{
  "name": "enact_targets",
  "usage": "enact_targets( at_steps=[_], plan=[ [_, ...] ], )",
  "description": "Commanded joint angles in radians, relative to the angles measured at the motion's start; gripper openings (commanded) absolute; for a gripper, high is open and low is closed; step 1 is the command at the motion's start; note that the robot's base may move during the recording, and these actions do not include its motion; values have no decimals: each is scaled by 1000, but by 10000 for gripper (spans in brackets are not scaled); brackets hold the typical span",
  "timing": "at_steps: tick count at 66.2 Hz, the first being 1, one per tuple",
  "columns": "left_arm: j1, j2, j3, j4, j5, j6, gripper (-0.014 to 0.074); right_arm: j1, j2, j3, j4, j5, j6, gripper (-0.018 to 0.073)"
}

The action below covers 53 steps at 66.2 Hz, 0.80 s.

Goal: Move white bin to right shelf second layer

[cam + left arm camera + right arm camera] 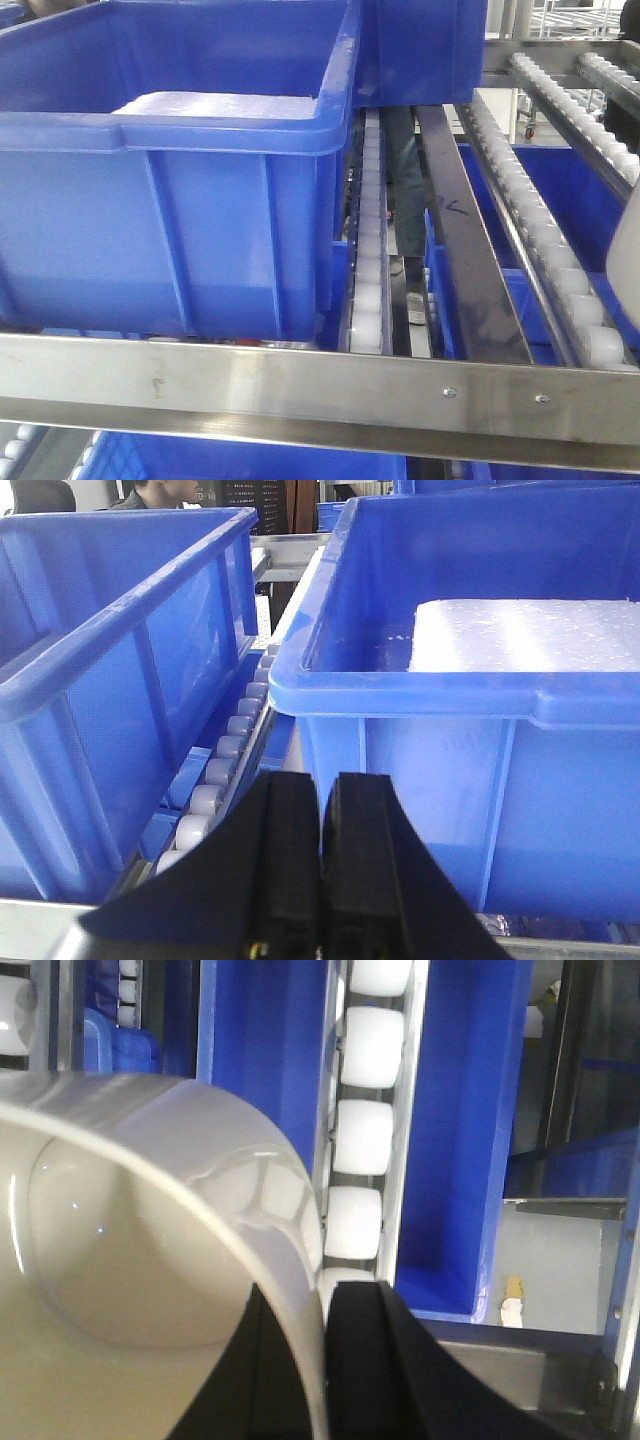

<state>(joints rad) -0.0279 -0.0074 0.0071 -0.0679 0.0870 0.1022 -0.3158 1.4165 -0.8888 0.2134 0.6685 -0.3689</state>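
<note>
Now carrying | right gripper (325,1360) jaws pinch white bin (150,1250) rim; left gripper (322,880) jaws closed, empty | next: lower onto right shelf second layer (560,260) rollers.

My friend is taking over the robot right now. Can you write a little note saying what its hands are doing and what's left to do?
Right gripper: shut on the white bin's wall.
Left gripper: shut, empty, facing a blue crate.
The bin is held at the right edge of the front view, above the roller tracks, not set down.
Left to do: place it on the rollers behind the steel front bar, then let go.
</note>
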Motion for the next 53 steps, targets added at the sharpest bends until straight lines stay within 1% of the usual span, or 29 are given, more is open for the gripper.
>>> enact_targets(
  at_steps=[1, 20, 35, 53],
  plan=[
    [-3, -17, 37, -6, -87, -3, 85, -6, -31, -33, 22, -16, -9, 69],
    [-3, -17, 37, -6, -87, -3, 85, -6, -31, -34, 21, 5, -9, 74],
    [-3, -17, 37, -6, -87, -3, 85, -6, -31, -34, 21, 25, 14, 165],
    [-3, -17, 37, -6, -87, -3, 85, -6, -31, -34, 13, 30, 32, 174]
  ],
)
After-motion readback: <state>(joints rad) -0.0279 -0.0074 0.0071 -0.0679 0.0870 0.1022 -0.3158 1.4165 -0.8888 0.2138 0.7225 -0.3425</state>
